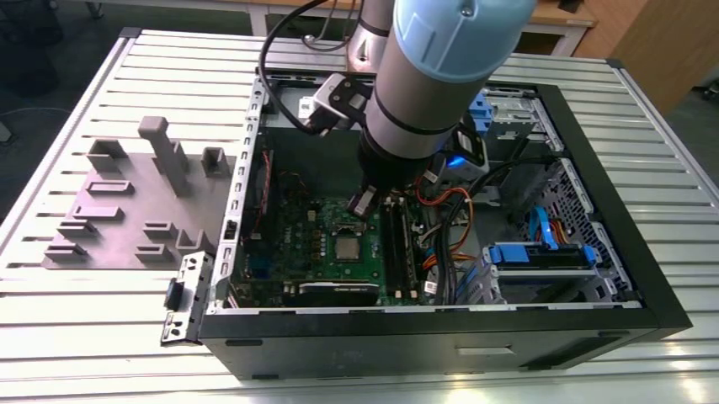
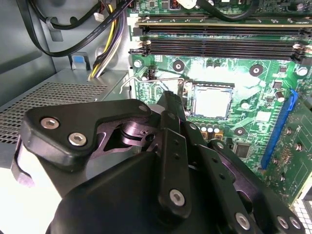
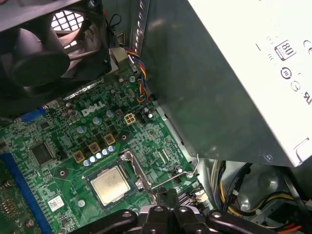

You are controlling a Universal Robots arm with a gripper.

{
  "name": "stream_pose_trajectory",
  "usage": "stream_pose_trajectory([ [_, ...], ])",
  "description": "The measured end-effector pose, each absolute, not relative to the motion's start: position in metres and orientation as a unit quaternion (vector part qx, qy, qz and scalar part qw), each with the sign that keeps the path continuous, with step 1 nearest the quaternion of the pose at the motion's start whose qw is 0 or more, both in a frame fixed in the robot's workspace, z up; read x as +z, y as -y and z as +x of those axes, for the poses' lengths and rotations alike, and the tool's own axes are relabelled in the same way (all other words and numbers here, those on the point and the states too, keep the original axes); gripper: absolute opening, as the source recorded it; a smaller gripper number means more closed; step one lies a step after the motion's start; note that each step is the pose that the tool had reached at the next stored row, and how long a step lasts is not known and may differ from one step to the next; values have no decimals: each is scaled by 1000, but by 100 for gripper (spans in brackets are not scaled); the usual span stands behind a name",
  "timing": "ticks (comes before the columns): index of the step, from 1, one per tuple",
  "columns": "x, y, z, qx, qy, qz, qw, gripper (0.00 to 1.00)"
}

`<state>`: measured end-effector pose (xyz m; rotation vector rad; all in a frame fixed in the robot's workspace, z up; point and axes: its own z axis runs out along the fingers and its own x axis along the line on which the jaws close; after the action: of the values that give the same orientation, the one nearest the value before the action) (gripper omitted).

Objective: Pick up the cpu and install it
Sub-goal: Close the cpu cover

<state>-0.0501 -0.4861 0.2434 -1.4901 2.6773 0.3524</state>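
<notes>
Already the cpu (image 3: pixel 110 184) lies flat in its socket on the green motherboard (image 3: pixel 63 146). Just beside it hovers the gripper (image 2: pixel 170 105), fingers closed together, holding nothing; lifting away slowly seems wise.

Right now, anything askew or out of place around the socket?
Nothing stands out. The cpu lies flat and square in its socket on the motherboard, with the retention lever raised beside it. The gripper sits beside the socket, apart from the chip.
</notes>
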Motion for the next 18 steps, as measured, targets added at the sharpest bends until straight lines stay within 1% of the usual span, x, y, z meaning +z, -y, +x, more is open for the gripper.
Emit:
stream_pose_trajectory([
  [18, 243, 492, -50, 114, -868, -483, 29, 11],
])
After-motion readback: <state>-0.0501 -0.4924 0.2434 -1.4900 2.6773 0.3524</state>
